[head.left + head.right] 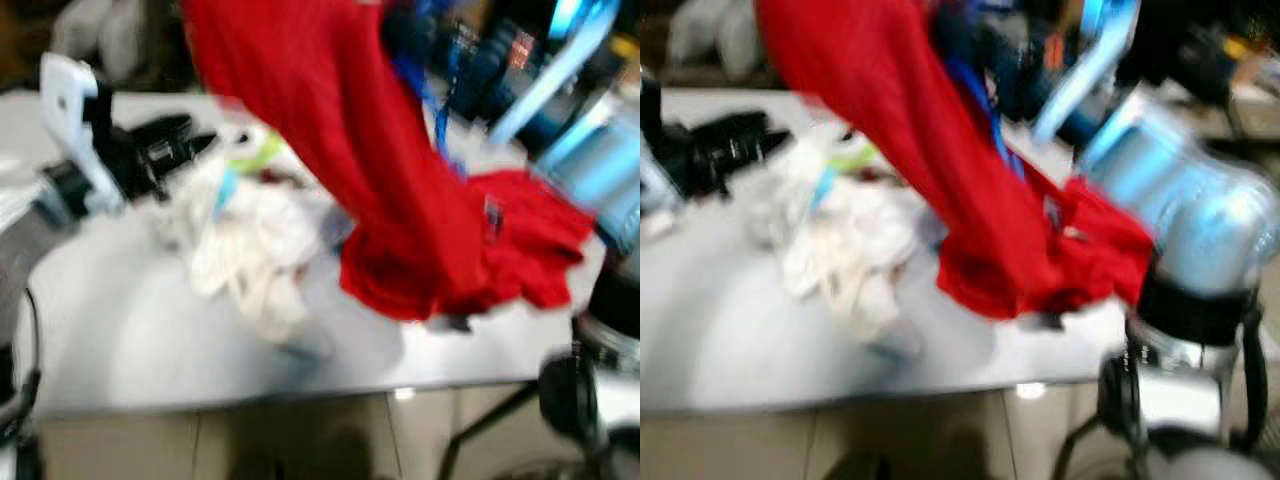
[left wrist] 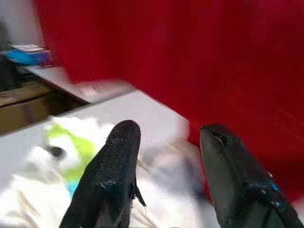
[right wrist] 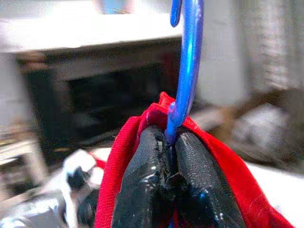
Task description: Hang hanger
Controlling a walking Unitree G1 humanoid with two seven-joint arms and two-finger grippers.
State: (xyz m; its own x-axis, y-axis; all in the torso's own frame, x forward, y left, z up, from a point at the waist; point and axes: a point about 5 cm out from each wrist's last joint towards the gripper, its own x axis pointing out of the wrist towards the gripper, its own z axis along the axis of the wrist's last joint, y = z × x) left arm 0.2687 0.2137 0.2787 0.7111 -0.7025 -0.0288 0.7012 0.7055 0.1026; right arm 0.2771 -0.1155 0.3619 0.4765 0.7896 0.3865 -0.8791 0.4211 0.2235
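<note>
A red garment [image 1: 400, 200] hangs on a blue hanger [image 3: 187, 71]; its lower end trails onto the grey table [image 1: 150, 330]. In the right wrist view my right gripper [image 3: 171, 142] is shut on the hanger's neck just below the hook, with red cloth bunched around the fingers. A strip of the blue hanger [image 1: 430, 100] shows beside the cloth in the eye views. My left gripper [image 2: 168, 133] is open, held low over the table beside the garment, with nothing between its fingers. Both eye views are blurred.
A heap of white and pale green clothes [image 1: 250, 240] lies on the table left of the red garment. My silver right arm [image 1: 1200, 220] rises at the right. Dark cluttered furniture stands behind the table. Tiled floor [image 1: 300, 440] runs below the table's front edge.
</note>
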